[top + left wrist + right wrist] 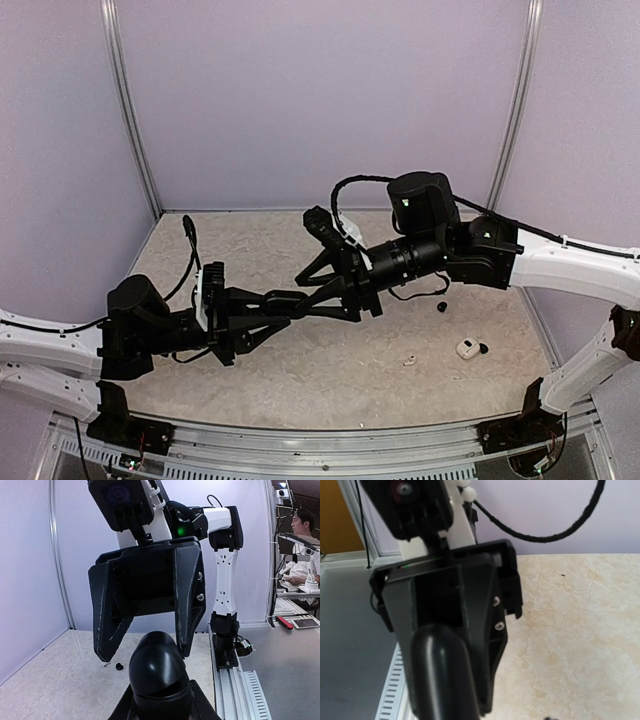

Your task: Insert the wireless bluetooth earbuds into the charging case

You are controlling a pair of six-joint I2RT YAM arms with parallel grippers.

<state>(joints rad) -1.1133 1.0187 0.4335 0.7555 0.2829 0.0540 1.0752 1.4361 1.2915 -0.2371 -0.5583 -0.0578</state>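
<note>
Left gripper (pixel 161 692) is clamped tight on the black case (pixel 155 667). It holds the oval up off the table (pixel 260 250) with the rounded end toward the other arm. The grip looks meant to steady the case while the second arm works on it.

The right gripper (pixel 144 652) faces it head-on with its jaws apart, straddling the free end of the case. It has hold of nothing that shows, and I cannot tell whether either finger touches the shell. I read this as lining up to pinch the lid and open it. The case looks closed, and no earbud can go in until it is open.

The earbuds lie on the table, well apart from both grippers, on the right arm's side:
- A black earbud (pixel 441 306).
- A white earbud (pixel 409 361) lies nearer the front edge.
- A small black bit (pixel 484 348) — probably the second black one — lies just beside the white case (pixel 467 349), touching it or nearly so.

A fourth cannot be made out in any view. None is seated in a case as far as the views show, so the inserting itself is not yet started. With the black case raised rather than set down, my guess is that opening comes first, and the loose pieces wait below until an arm is free to fetch them.
</note>
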